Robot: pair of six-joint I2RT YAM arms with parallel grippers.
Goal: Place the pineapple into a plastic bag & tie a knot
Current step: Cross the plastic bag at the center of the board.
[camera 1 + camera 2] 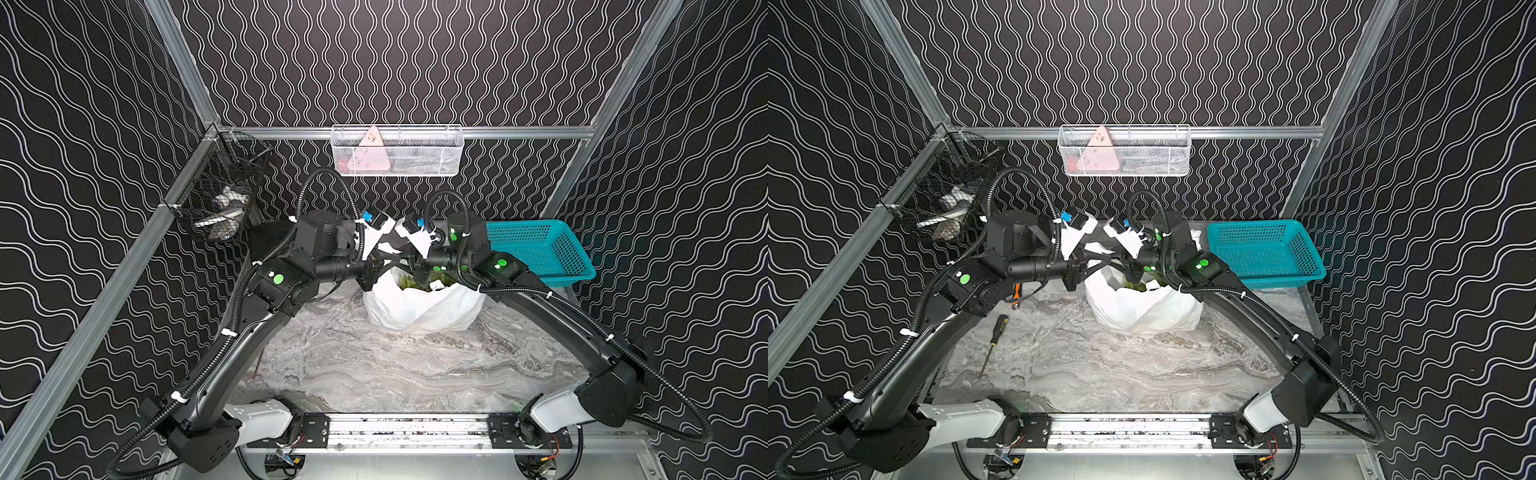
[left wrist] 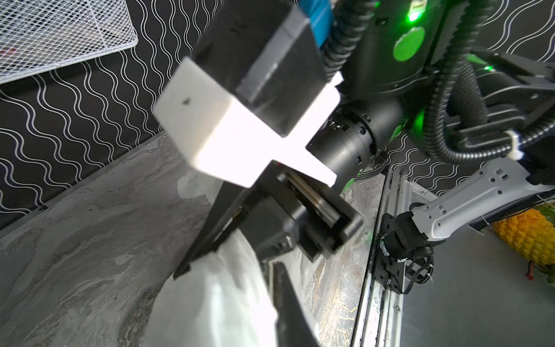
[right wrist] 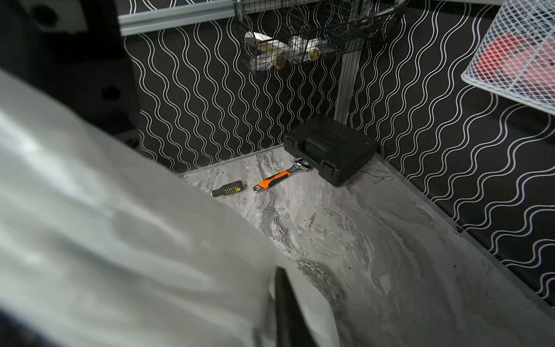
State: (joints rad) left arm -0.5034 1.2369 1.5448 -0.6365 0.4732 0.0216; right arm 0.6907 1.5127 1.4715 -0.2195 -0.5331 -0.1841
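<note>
Marbled grey counter (image 1: 374, 365), black wavy-lined walls | plastic bag (image 1: 419, 309) stands at centre rear, mouth open, pineapple (image 1: 409, 283) leaves showing inside | right end effector (image 2: 183, 270) closed, tips at bag top | left end effector (image 1: 368, 282) beside bag mouth, apart or together cannot be told

Top views are evenly lit and sharp. The plastic bag (image 3: 105, 225) smears into blur in the right wrist view; a white bracket (image 2: 234, 144) glares overexposed.

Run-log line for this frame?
plastic bag: on table, mouth open, pineapple crown showing | right tool: shut at bag mouth | left tool: state unclear | knot: none seen
</note>
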